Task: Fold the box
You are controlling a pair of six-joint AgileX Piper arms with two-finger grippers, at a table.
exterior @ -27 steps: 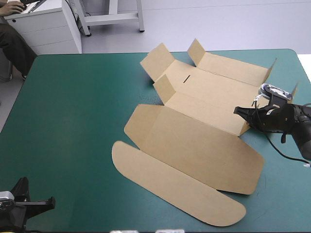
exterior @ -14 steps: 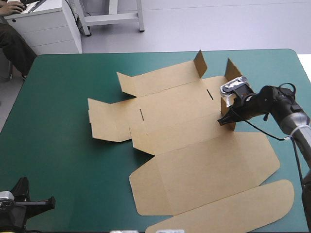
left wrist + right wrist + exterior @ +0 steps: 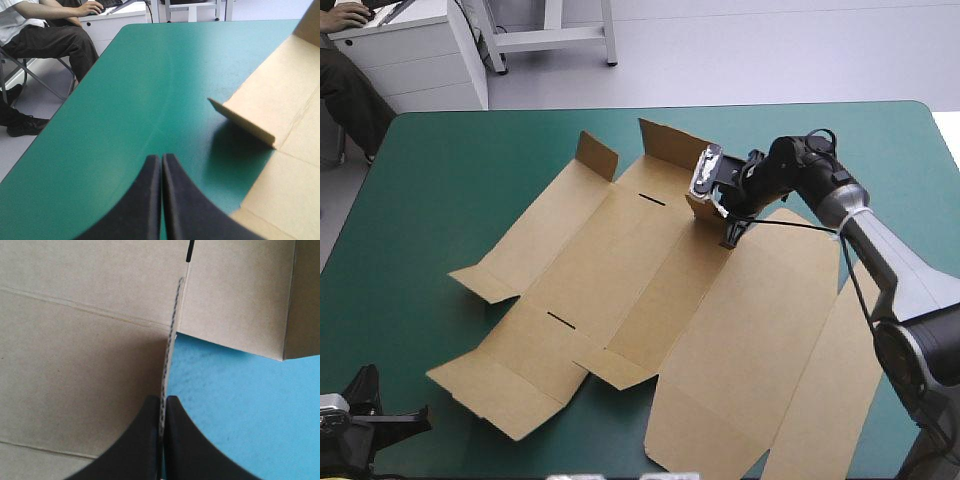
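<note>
Box mostly flat, few flaps raised, one seemingly pinched in right pincer; left pincer pressed together.

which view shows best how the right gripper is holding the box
The right wrist view: the box's raised flap runs edge-on between the right gripper's black fingers, all but shut on it. The high view shows the gripper at the spread box, grip unclear. The left wrist view shows only a box corner.
</note>
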